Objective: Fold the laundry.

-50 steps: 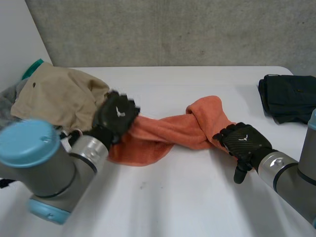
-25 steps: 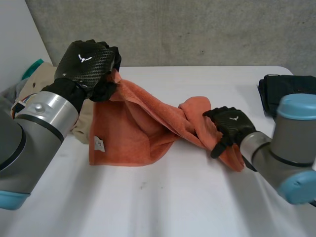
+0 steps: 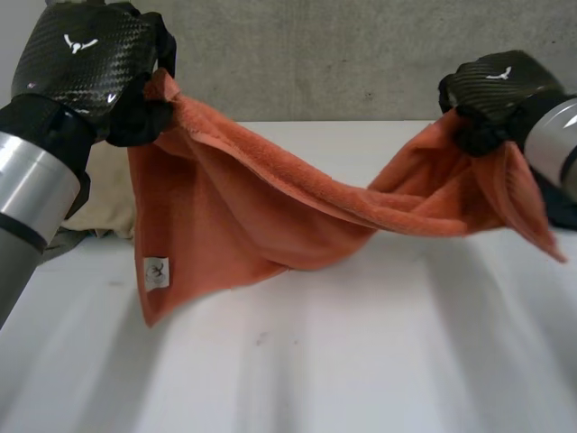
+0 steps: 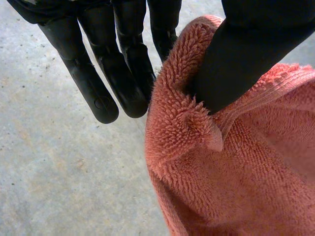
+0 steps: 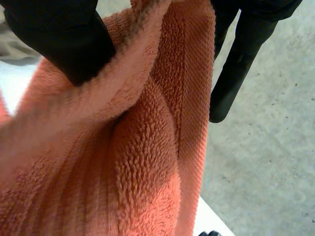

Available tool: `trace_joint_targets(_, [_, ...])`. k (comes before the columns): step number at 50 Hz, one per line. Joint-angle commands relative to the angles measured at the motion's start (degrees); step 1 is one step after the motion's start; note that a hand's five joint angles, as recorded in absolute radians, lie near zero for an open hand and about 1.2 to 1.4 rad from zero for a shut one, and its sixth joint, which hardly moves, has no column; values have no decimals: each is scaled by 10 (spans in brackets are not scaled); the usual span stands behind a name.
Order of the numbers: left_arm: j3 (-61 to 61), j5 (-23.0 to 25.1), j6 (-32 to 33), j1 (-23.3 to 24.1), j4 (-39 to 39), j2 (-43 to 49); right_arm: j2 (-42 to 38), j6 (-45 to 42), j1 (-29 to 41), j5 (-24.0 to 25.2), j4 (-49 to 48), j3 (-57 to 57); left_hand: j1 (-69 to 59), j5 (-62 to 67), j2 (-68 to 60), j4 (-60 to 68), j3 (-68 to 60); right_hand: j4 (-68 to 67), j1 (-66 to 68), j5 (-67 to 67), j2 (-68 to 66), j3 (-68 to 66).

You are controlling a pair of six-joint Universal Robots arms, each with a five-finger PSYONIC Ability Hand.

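Observation:
An orange towel (image 3: 270, 216) hangs in the air between my two hands, sagging in the middle above the white table (image 3: 361, 361). My left hand (image 3: 86, 63) is raised high and is shut on the towel's upper left corner. In the left wrist view the thumb (image 4: 246, 54) presses the towel (image 4: 236, 177) against the fingers (image 4: 106, 69). My right hand (image 3: 491, 90) is raised at the other end, shut on the towel's right corner. There the thumb (image 5: 59, 39) pinches the towel (image 5: 123, 147). A small white label (image 3: 156, 271) hangs on the towel's lower left part.
A beige garment (image 3: 104, 198) lies on the table behind the towel at the left. A dark folded garment (image 3: 561, 212) lies at the table's right edge, mostly hidden by the towel. A grey concrete wall stands behind the table.
Both hands have risen from the table and moved apart, lifting the towel and stretching it out. The right hand has closed on the towel's right end.

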State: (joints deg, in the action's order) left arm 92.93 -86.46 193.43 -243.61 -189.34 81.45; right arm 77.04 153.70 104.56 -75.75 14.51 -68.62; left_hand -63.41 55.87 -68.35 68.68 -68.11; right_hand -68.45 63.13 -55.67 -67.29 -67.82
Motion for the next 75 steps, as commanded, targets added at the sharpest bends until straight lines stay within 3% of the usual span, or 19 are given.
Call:
trace_joint_targets(1, [48, 4, -1, 2, 3, -4, -108, 31, -34, 29, 37, 75, -166, 141, -116, 113, -119, -115, 169, -143, -127, -122])
trace_joint_targets(7, [77, 4, 0, 6, -1, 30, -266, 41, -34, 8, -24, 154, -166, 141, -116, 113, -119, -79, 133, -107, -91, -86])
trace_joint_targets(9, [71, 2, -2, 8, 0, 63, -297, 38, -31, -9, -54, 167, -166, 141, -116, 113, -119, 180, -127, 152, 168, 174])
trace_joint_targets(11, [67, 2, -1, 9, -1, 77, -326, 36, -31, -34, -102, 173, -166, 141, -116, 113, -119, 585, -531, 557, 573, 578])
trace_joint_targets(16, [41, 0, -3, 10, 0, 97, -306, 25, -30, -65, -169, 148, -166, 141, -116, 113, -119, 585, -531, 557, 573, 578])
trace_joint_targets(21, [26, 0, -2, 9, 0, 95, -195, 25, -30, -64, -173, 65, -166, 141, -116, 113, -119, 585, -531, 557, 573, 578])
trace_joint_targets(28, [4, -2, -3, 12, 4, 85, -80, 31, -34, -62, -74, -73, -166, 141, -116, 113, -119, 585, -531, 557, 573, 578])
trace_joint_targets(32, [-19, -4, -3, 29, 5, 77, -62, 84, -25, -40, -17, -163, -166, 141, -116, 113, -119, 585, -531, 557, 573, 578])
trace_joint_targets(37, [-42, -5, -5, 47, 5, 72, -59, 169, 16, -6, -100, -242, -166, 141, -116, 113, -119, 585, -531, 557, 573, 578])
trace_joint_targets(41, [-56, -7, -14, 59, 5, 65, -78, 198, 38, -6, -196, -264, -166, 141, -116, 113, -119, 510, -457, 482, 498, 503])
trace_joint_targets(45, [-61, -17, -24, 60, 5, 56, -161, 199, 46, -29, -273, -243, -166, 141, -116, 113, -119, 396, -342, 368, 384, 389])
trace_joint_targets(49, [-58, -28, -27, 58, 5, 54, -208, 182, 49, -92, -292, -193, -166, 141, -116, 113, -119, 132, -79, 104, 120, 126])
trace_joint_targets(50, [-57, -29, -28, 57, 5, 54, -209, 159, 46, -116, -288, -178, -166, 141, -116, 113, -119, -70, 123, -98, -82, -77])
trace_joint_targets(51, [-53, -32, -27, 55, 5, 53, -208, 148, 43, -123, -287, -174, -166, 141, -116, 113, -119, -115, 168, -143, -127, -121])
trace_joint_targets(55, [-44, -35, -26, 48, 5, 50, -195, 72, 42, -130, -282, -177, -166, 141, -116, 113, -119, -115, 169, -143, -127, -122])
trace_joint_targets(59, [-28, -31, -22, 24, 6, 48, -83, -30, 37, -118, -232, -188, -166, 141, -116, 113, -119, -115, 169, -143, -127, -122])
trace_joint_targets(64, [2, -25, -20, -21, 13, 54, 41, -119, 25, -63, -44, -151, -166, 141, -116, 113, -119, -115, 169, -143, -127, -122])
trace_joint_targets(71, [49, -23, -12, -33, 35, 122, 50, -196, -29, -29, 192, -73, -166, 141, -116, 113, -119, -115, 169, -143, -127, -122])
trace_joint_targets(75, [50, -22, 22, -34, 30, 181, 35, -243, -60, -33, 222, -69, -166, 141, -116, 113, -119, -115, 169, -143, -127, -122])
